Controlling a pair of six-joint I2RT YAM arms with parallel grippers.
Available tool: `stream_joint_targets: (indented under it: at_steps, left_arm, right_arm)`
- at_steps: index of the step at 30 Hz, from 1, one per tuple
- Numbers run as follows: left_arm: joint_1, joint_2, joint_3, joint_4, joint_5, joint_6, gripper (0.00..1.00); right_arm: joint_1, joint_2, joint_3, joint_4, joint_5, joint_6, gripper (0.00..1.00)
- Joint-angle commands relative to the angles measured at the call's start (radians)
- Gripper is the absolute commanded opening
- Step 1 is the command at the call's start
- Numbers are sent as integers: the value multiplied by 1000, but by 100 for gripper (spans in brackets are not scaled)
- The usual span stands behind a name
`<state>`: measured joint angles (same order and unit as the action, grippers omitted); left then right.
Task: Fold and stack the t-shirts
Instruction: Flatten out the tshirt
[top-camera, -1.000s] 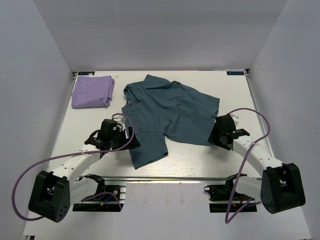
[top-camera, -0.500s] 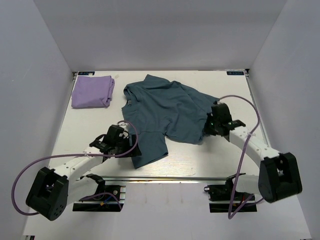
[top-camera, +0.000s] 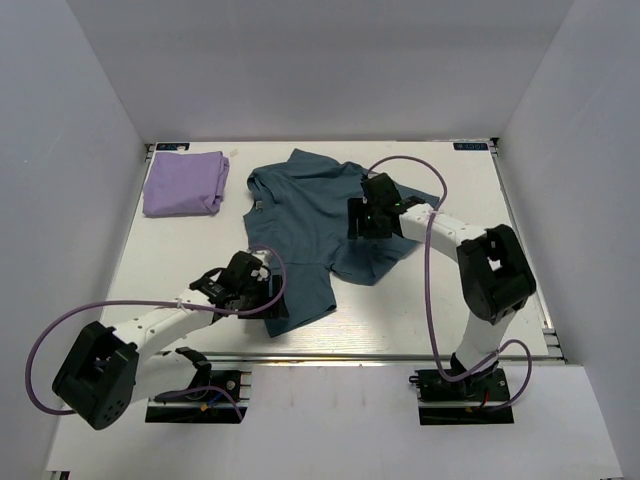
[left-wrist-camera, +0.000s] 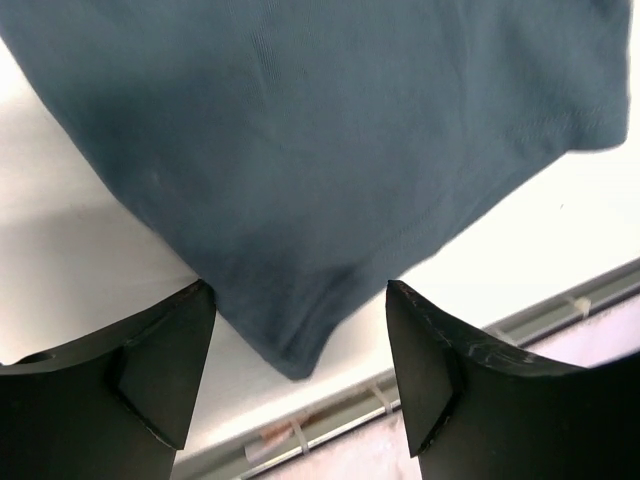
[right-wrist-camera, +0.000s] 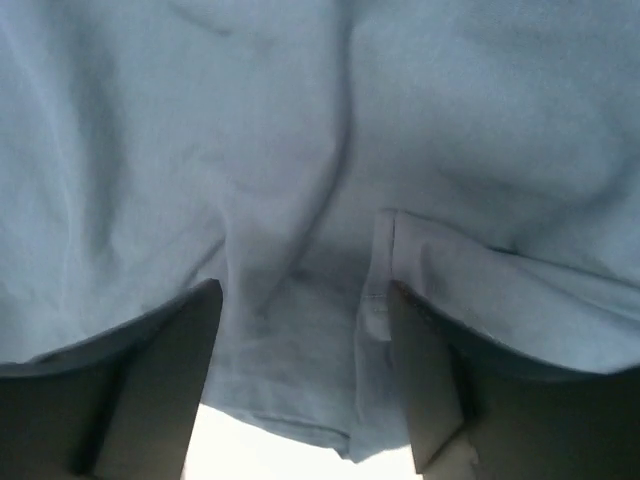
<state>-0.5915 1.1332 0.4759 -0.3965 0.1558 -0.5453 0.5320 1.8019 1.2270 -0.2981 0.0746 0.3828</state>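
The purple shirt sits folded far left and the blue shirt half-folded mid-table; the left gripper at its near sleeve and the right gripper over its middle both gape, so pinching the sleeve seems next.

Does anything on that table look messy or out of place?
The dark blue t-shirt lies rumpled and askew in the middle, its right side bunched up rather than flat. The lavender t-shirt sits neatly folded in the far left corner. Nothing looks torn or spilled.
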Motion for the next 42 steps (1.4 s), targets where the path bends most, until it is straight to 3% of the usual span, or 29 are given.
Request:
stream_joint_targets:
  at_steps: [1,2,3,9,14,16,21,25,27,28,29,30,38,42]
  left_arm:
    - [-30,23,-4,-172,-19,-25,79]
    - [-40,23,-3,-197,-30,-36,79]
    - [-41,23,12,-208,-30,-36,79]
    - [-73,65,47,-232,-73,-45,79]
    - [-82,115,47,-148,-50,-45,77]
    - [-82,126,47,-99,-30,-45,72]
    - [-102,145,26,-70,-4,-77,59]
    - [-111,145,13,-61,-22,-87,36]
    - [-111,145,13,-61,-31,-87,22]
    - [-111,145,13,-61,-32,-87,0]
    - [-111,145,24,-71,-45,-87,0]
    - [-111,145,39,-71,-73,-87,0]
    - [-102,13,173,-97,-226,-65,0]
    - [-90,-19,266,-100,-392,-56,0]
  right_arm:
    - [2,-76,33,-41,56,-21,75]
    - [-1,-138,-22,-36,66,-21,88]
    - [-1,-162,-43,-35,71,-22,90]
    - [-3,-279,-199,-35,108,-10,86]
    - [-3,-214,-176,-29,102,-16,77]
    - [-1,-162,-130,-30,93,-16,76]
    - [-6,-62,-60,-26,109,10,65]
    - [-3,3,-28,7,128,24,50]
    - [-4,17,-18,8,142,42,34]
    - [-4,25,-11,10,154,47,9]
    - [-4,19,-9,8,162,57,1]
    - [-3,10,-11,7,174,68,0]
    - [-6,-205,-69,-81,307,38,0]
    - [-6,-354,-151,-141,439,36,0]
